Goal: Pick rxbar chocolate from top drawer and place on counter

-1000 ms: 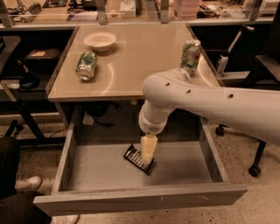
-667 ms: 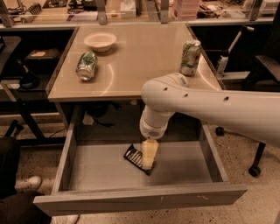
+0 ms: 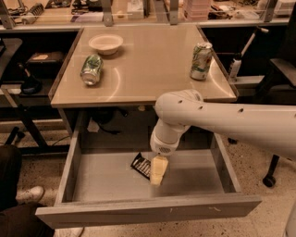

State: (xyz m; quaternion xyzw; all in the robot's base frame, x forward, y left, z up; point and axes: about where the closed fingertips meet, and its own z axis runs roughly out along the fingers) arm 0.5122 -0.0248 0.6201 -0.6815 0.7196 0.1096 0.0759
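The rxbar chocolate (image 3: 140, 165), a small black bar with pale text, lies on the floor of the open top drawer (image 3: 97, 183), near its middle. My gripper (image 3: 157, 171) reaches down into the drawer from the white arm and sits over the bar's right end, hiding part of it. The beige counter (image 3: 148, 69) lies above and behind the drawer.
On the counter lie a tipped green-and-white can (image 3: 91, 69) at the left, an upright can (image 3: 201, 60) at the right and a white bowl (image 3: 106, 43) at the back. A cluttered bench (image 3: 138, 11) stands behind. A chair (image 3: 277, 92) is at right, and a person's shoe (image 3: 28, 193) at lower left.
My gripper has stayed over the bar's right end, shifting only slightly. The bar has not moved.
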